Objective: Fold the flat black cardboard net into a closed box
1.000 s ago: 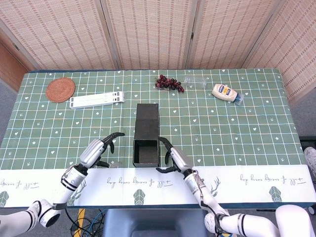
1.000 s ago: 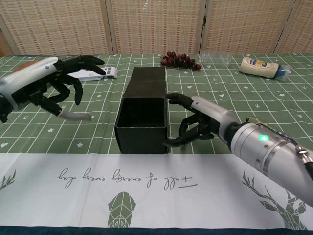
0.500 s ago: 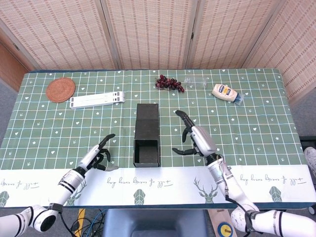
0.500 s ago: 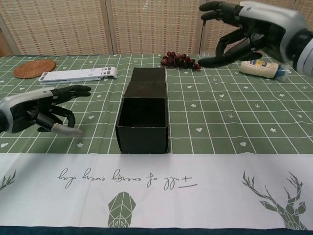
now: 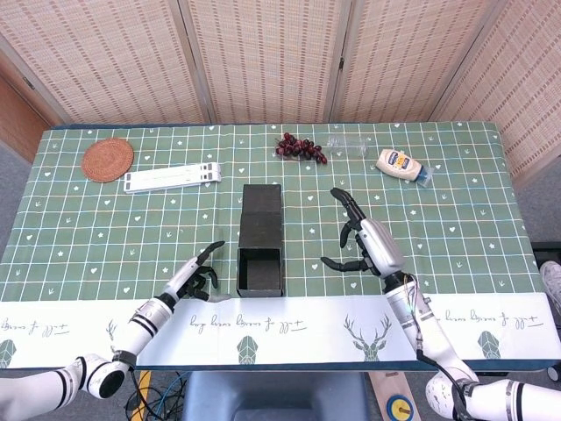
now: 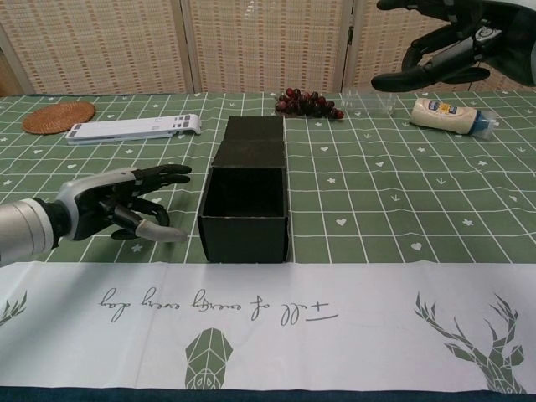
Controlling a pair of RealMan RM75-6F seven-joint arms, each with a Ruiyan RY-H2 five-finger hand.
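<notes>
The right hand (image 5: 368, 246) has lifted clear of the box (image 5: 260, 241); the left hand (image 5: 197, 276) has closed in beside it. Both hands are spread, empty. The box stands mid-table, lid flap unfolded; closing remains.

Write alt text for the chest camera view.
A black cardboard box, open at the near end, sits on a green tablecloth. The left hand hovers open beside it; the right hand is raised, empty.
</notes>
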